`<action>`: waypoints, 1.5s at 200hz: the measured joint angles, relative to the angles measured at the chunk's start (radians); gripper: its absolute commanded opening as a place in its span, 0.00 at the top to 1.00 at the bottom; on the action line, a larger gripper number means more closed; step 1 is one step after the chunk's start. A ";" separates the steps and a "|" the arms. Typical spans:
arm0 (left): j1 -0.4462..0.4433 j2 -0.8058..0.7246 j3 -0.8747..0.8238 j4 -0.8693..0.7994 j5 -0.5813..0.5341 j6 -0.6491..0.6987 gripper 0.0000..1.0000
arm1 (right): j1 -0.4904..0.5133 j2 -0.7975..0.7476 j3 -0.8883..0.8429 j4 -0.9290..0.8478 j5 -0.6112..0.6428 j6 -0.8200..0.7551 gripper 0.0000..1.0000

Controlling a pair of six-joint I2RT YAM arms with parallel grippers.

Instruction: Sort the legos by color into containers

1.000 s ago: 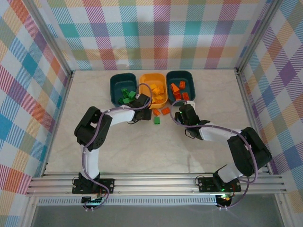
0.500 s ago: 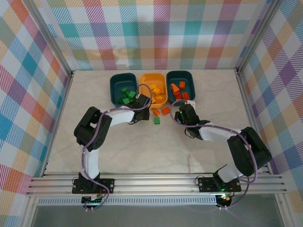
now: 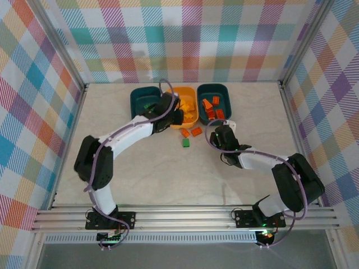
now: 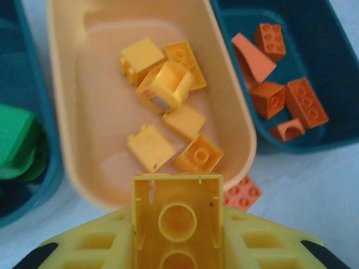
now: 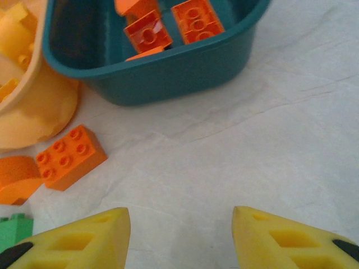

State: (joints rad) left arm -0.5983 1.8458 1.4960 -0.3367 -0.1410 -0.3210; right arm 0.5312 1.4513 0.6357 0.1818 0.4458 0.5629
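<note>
Left fingers (image 4: 112, 255), now advanced over yellow-orange tub (image 4: 95, 106), clenched on yellow brick (image 4: 177, 216); right fingers (image 5: 84, 238) parted above surface (image 5: 269, 140).

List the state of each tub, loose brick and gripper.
left gripper: shut on yellow brick
right gripper: open, empty
yellow tub: holds yellow bricks
right teal tub: holds orange bricks
left teal tub: holds green bricks
orange brick: loose on table
green brick: loose on table
</note>
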 measured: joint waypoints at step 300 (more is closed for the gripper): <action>0.053 0.194 0.282 -0.253 0.219 -0.099 0.04 | -0.057 -0.012 -0.023 0.013 -0.051 0.058 0.44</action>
State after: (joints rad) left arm -0.5457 2.0396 1.7782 -0.5892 0.0784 -0.4198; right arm 0.4740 1.4391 0.6128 0.1947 0.3946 0.6209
